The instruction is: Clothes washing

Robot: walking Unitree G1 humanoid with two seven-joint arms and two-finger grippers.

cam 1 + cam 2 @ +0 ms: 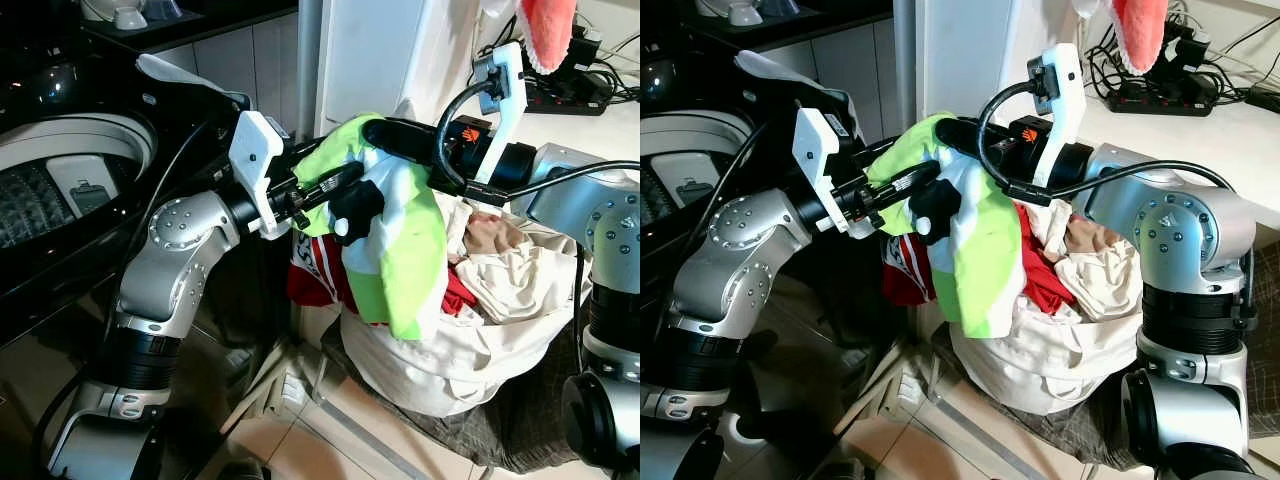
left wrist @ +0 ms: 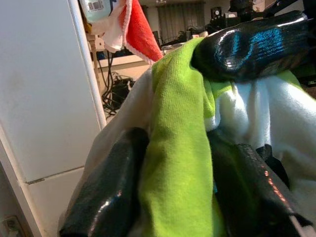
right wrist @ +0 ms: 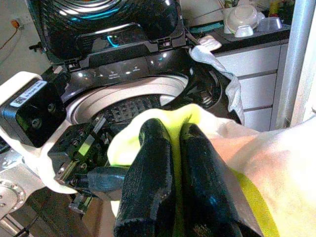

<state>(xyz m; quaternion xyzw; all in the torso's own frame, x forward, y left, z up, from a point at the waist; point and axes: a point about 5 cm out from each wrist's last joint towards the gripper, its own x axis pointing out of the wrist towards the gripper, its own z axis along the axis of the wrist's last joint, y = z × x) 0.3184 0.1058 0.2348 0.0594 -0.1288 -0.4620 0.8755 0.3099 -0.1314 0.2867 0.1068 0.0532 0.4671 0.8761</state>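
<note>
A: Green-and-white garment (image 1: 400, 240) hangs above the laundry bag (image 1: 450, 360). Left claw (image 1: 345, 200) open around it; right claw (image 3: 170, 168) pinching its top edge.

B: Step: transfer, I judge. Next, carry it toward ten o'clock, over the washer drum (image 1: 60, 185), then release.

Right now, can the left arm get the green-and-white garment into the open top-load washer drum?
Probably yes. The left end effector is open around the green-and-white garment; the open washer drum lies on its left, unobstructed. But the right end effector clamps it and must release.
</note>
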